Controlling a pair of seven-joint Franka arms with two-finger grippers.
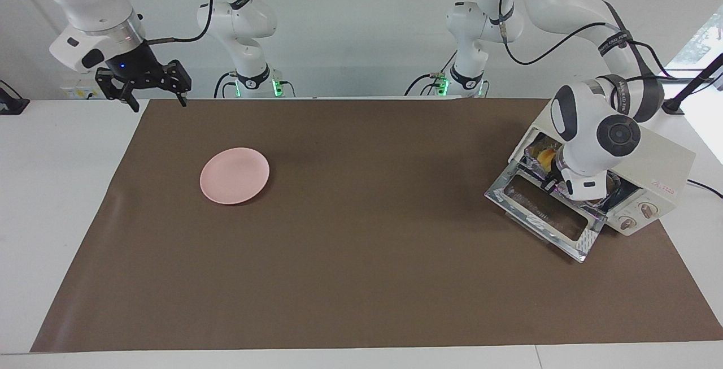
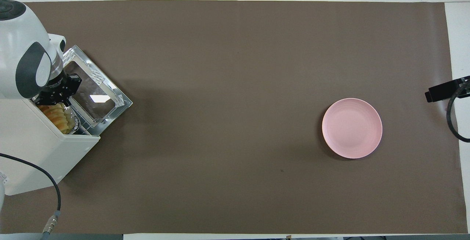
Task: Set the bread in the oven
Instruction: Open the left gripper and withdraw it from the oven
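Note:
The cream-white oven (image 1: 655,151) (image 2: 44,151) stands at the left arm's end of the table with its glass door (image 1: 542,211) (image 2: 96,96) dropped open. The yellow-orange bread (image 1: 545,157) (image 2: 55,117) lies in a crinkled foil tray (image 2: 74,123) inside the oven mouth, mostly hidden under the oven's top. My left gripper (image 1: 556,183) (image 2: 51,98) reaches into the mouth over the door's hinge, shut on the tray's rim. My right gripper (image 1: 159,102) (image 2: 438,93) hangs open and waits over the middle of the mat's edge at the right arm's end.
A round pink plate (image 1: 234,175) (image 2: 352,128) lies on the brown mat (image 1: 361,256) toward the right arm's end. The oven's power cable (image 2: 55,199) trails off its side away from the robots. The open door juts out over the mat.

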